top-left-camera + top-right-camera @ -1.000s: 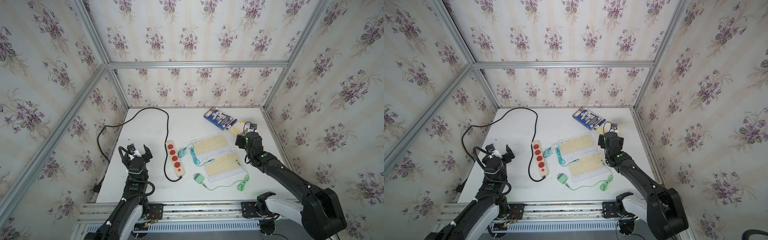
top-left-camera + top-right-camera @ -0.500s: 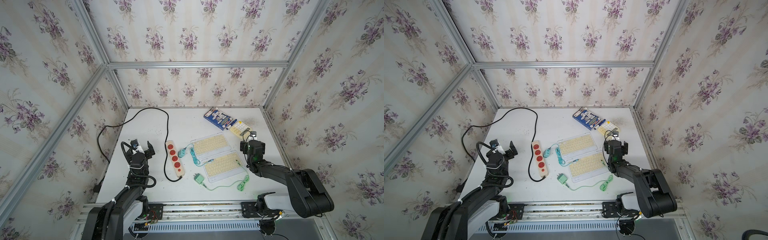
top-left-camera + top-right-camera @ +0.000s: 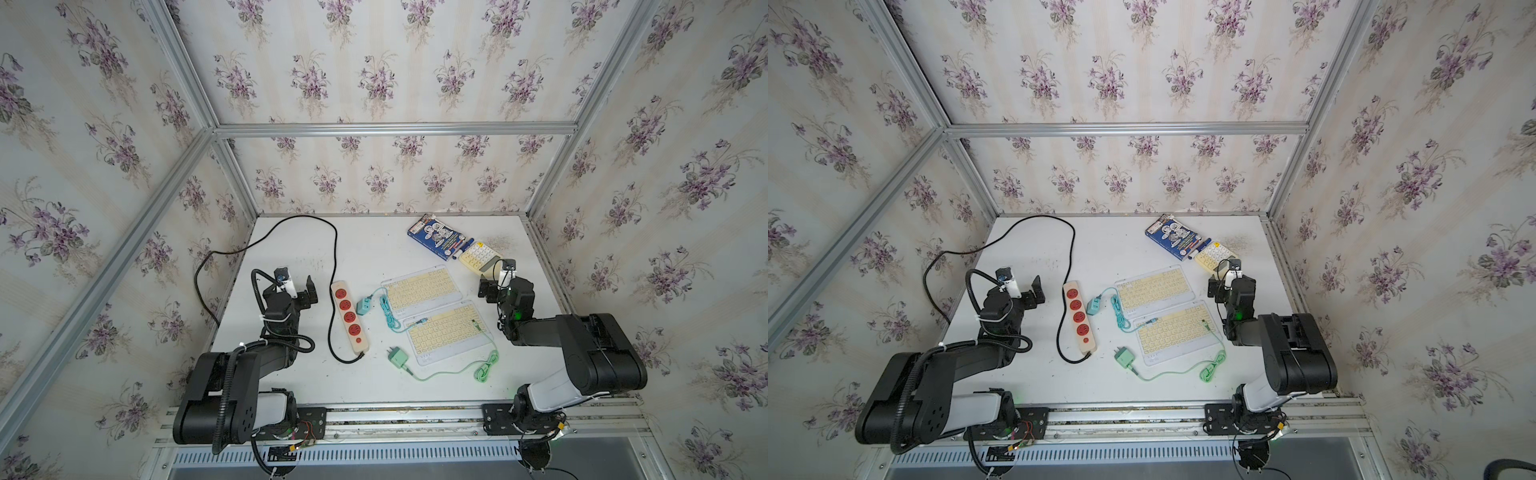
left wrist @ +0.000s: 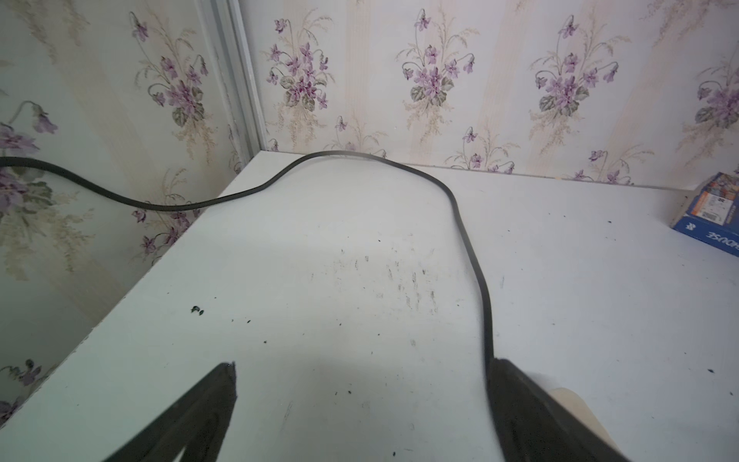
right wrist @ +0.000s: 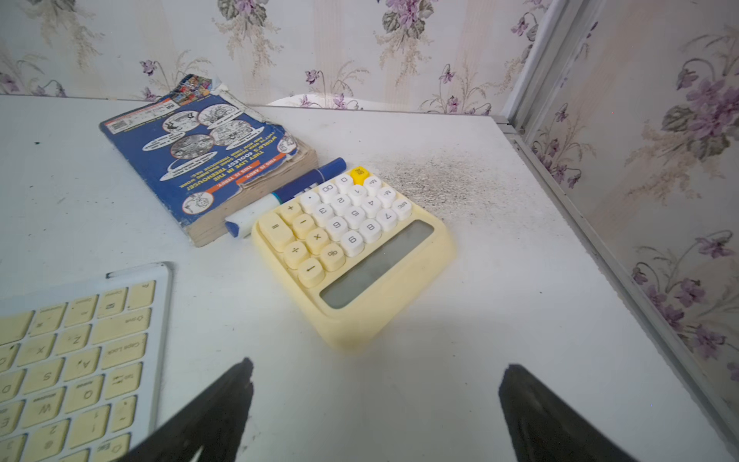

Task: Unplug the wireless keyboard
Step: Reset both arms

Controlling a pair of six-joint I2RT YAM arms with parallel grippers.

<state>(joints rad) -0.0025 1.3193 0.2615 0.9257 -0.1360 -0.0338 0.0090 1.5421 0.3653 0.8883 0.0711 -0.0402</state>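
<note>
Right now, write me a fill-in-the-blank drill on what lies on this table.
The blue marker lies between the calculator and the ____.
The sockets of the power strip are coloured ____.
The left gripper and the right gripper both stand ____.
Missing words: book; red; open.

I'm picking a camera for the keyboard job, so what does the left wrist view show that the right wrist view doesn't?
Only the left wrist view shows the black cord curving across the table. Only the right wrist view shows the calculator, the marker beside it, and part of a keyboard. Both show the blue book, though the left wrist view catches only its corner, and both show the white table.
</note>
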